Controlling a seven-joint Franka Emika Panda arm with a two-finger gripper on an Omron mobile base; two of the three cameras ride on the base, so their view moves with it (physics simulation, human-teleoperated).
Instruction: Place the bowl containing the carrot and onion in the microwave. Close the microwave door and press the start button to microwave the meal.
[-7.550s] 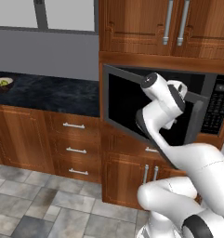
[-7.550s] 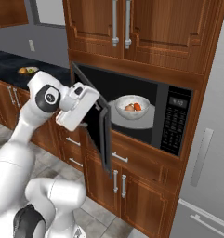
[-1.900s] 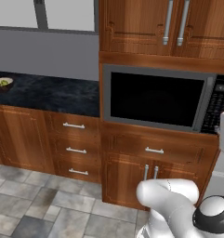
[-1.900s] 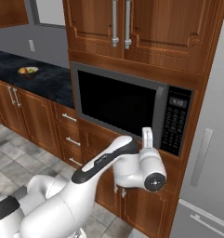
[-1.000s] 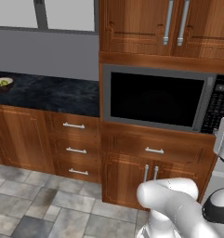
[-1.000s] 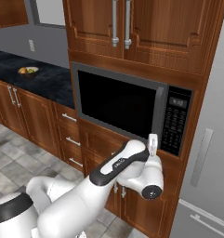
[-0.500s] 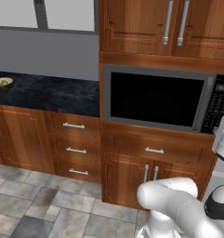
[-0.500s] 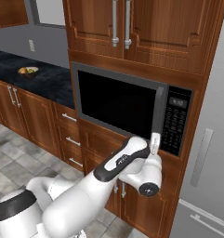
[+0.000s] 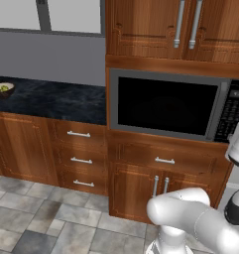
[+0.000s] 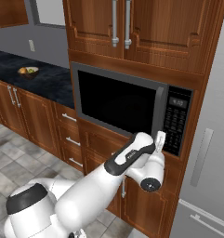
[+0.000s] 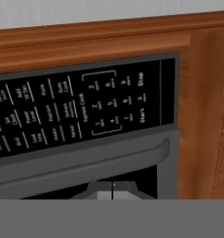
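Now the microwave door (image 10: 118,102) is shut, and a few seconds ago it stood open with the bowl of carrot and onion sitting inside. So the bowl is in the microwave (image 9: 173,105) behind the dark glass, where it cannot be seen. That means two jobs look done, and pressing the start button is what is left.

The arm has swung over to the right side since then. The gripper (image 10: 159,141) is now right in front of the black keypad (image 10: 175,121), near its bottom edge. In the hand view the keypad (image 11: 76,111) looks tilted, and the start button (image 11: 141,115) sits near its lower corner.

The fingers look pressed together with no gap between them. They hold nothing. I cannot tell if they touch the keypad yet.
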